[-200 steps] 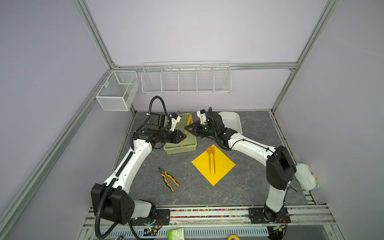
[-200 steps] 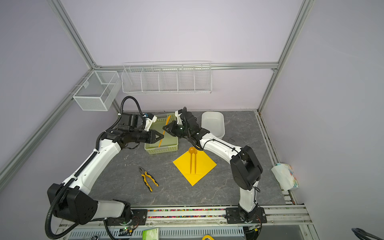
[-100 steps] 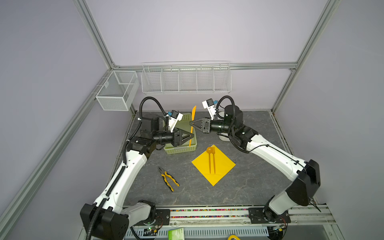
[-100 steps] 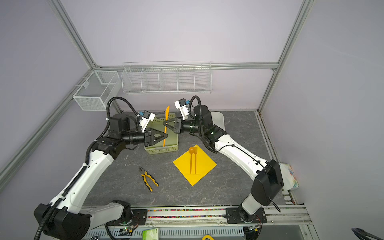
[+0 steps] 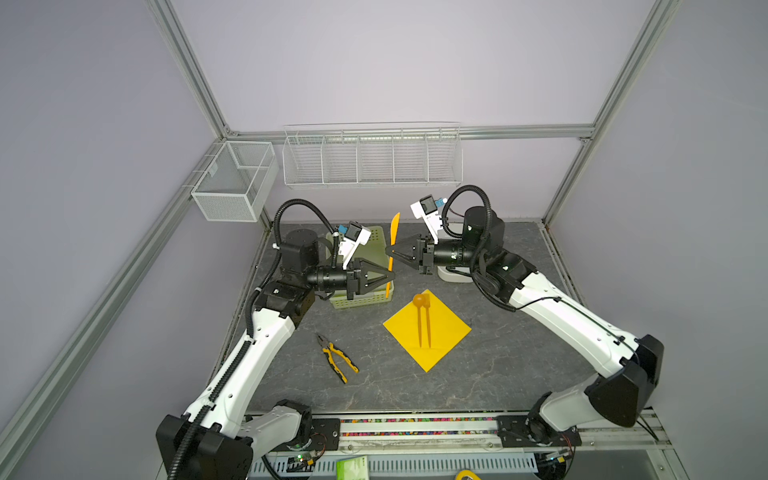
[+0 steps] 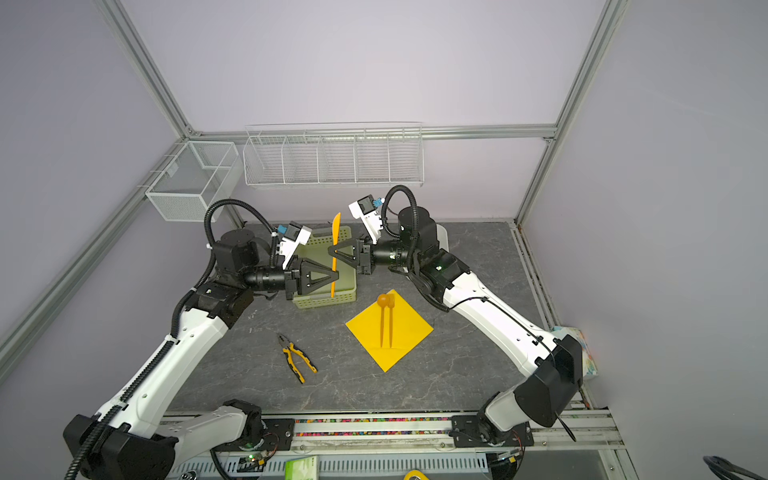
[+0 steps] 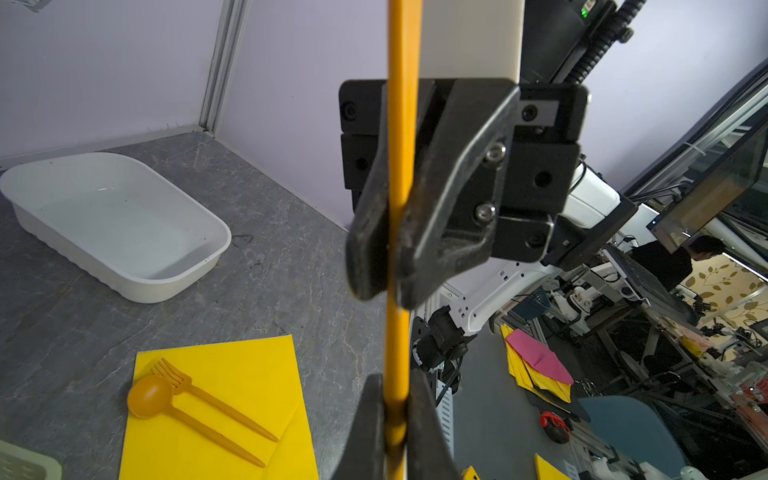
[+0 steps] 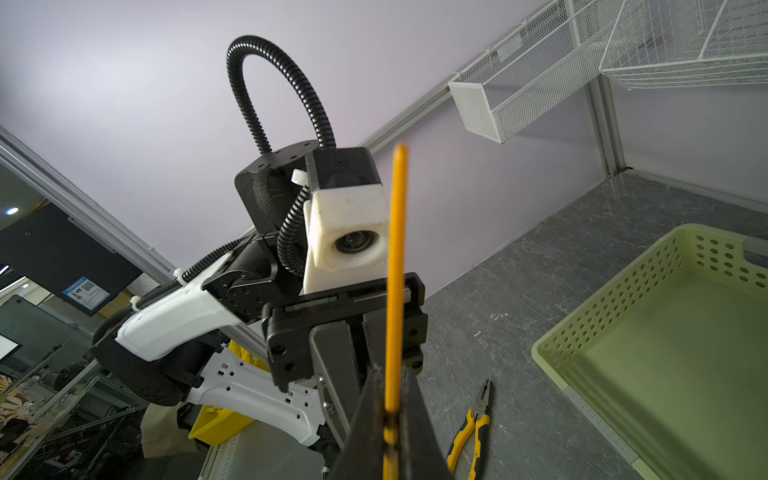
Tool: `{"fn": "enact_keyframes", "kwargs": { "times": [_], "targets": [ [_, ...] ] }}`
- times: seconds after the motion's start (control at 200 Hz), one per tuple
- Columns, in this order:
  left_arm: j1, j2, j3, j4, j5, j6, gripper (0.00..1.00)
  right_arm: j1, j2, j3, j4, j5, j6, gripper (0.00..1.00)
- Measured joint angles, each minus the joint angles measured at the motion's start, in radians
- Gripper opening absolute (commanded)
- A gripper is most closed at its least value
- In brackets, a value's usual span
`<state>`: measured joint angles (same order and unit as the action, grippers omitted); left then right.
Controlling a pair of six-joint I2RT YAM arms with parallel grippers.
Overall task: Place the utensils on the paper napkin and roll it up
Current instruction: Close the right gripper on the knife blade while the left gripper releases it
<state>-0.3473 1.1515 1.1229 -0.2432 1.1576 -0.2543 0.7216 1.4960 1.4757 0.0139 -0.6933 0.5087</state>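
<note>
A yellow paper napkin (image 5: 440,336) (image 6: 405,332) (image 7: 232,374) lies flat on the table, corner toward me. An orange spoon (image 5: 419,318) (image 7: 151,397) and an orange fork (image 5: 428,322) (image 7: 199,392) lie side by side on it. A third orange utensil, a knife (image 5: 393,228) (image 6: 336,226) (image 7: 401,124) (image 8: 395,249), stands upright in the air above the basket. My right gripper (image 5: 388,250) (image 6: 331,250) (image 8: 390,415) is shut on its middle. My left gripper (image 5: 390,276) (image 6: 336,275) (image 7: 392,419) is shut on it lower down, facing the right one.
A pale green perforated basket (image 5: 361,303) (image 6: 324,300) (image 8: 665,353) sits under both grippers. A white tray (image 5: 455,276) (image 7: 116,224) stands behind the right arm. Yellow-handled pliers (image 5: 338,361) (image 6: 297,359) (image 8: 469,428) lie left of the napkin. Wire baskets hang on the back wall.
Both arms lifted away from the basket, the right one carrying the knife upright. The left gripper, open beside the knife half a second ago, has closed on its lower part.
</note>
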Motion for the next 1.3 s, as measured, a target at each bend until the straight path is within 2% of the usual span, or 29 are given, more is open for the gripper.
{"fn": "enact_keyframes", "kwargs": {
  "times": [0.1, 0.205, 0.36, 0.535, 0.705, 0.92, 1.3],
  "targets": [
    [-0.002, 0.0, 0.0, 0.008, -0.012, -0.001, 0.0, 0.0, -0.002, 0.01, -0.026, 0.018, -0.007, 0.22],
    [-0.002, -0.002, 0.0, 0.021, -0.063, -0.007, 0.0, 0.007, -0.017, 0.011, -0.087, 0.076, -0.011, 0.3],
    [-0.003, -0.011, -0.003, 0.053, -0.177, -0.039, 0.0, 0.03, -0.049, 0.014, -0.171, 0.242, 0.002, 0.33],
    [-0.018, -0.034, -0.003, 0.066, -0.33, -0.062, 0.0, 0.103, -0.054, 0.037, -0.24, 0.467, 0.018, 0.36],
    [-0.023, -0.04, 0.002, 0.039, -0.459, -0.067, 0.0, 0.153, -0.015, 0.119, -0.287, 0.594, 0.027, 0.37],
    [-0.023, -0.039, 0.012, -0.007, -0.539, -0.063, 0.0, 0.168, 0.059, 0.216, -0.318, 0.652, 0.034, 0.37],
    [-0.023, -0.039, 0.012, -0.025, -0.56, -0.064, 0.0, 0.179, 0.195, 0.347, -0.375, 0.647, 0.03, 0.31]
  ]
}}
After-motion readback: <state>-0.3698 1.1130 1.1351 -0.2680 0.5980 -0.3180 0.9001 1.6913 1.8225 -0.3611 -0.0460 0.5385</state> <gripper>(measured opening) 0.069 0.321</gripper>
